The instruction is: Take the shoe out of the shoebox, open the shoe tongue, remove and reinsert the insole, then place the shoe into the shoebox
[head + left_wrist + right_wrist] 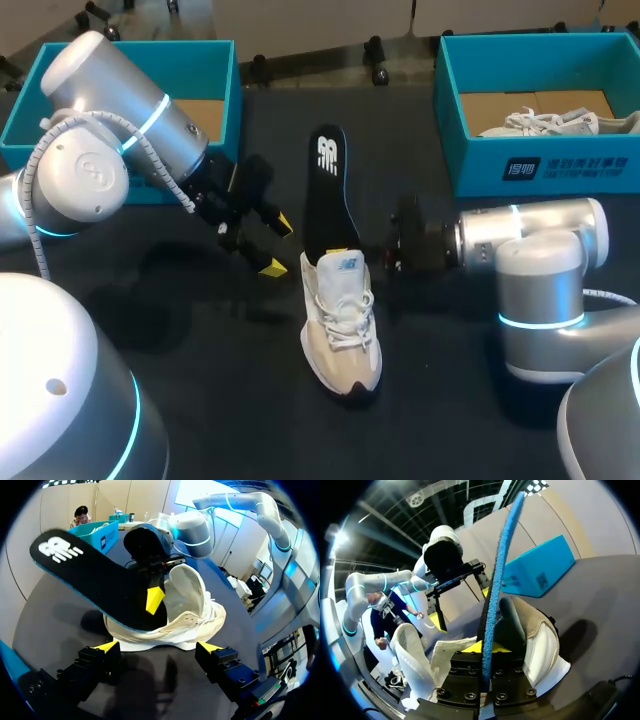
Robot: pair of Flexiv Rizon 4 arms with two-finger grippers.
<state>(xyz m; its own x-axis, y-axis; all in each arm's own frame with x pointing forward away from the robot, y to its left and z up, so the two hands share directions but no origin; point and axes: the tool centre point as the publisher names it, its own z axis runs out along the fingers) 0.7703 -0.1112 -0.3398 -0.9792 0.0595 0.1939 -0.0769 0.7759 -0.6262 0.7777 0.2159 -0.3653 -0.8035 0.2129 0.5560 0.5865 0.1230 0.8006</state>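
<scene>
Dark table point(230, 400), two teal boxes along its far edge. Left shoebox point(205, 70): the left arm hides part of it, and only a brown cardboard floor point(205, 115) shows inside. Right shoebox point(560, 165): holds a second shoe point(545, 122), white, lying on the cardboard lining. Task shoe point(345, 330): cream, upright on its sole on the table between the two arms, well apart from both boxes, toe toward the robot and laces tied. Insole point(322, 190): black with a blue edge, one end down in the shoe's opening, the rest sticking out past the heel toward the far edge. Right gripper point(345, 252): at the shoe's opening, fingers clamped on the insole from both sides; the right wrist view shows the insole edge-on between them. Left gripper point(277, 245): just beside the shoe, fingers spread, touching nothing.
</scene>
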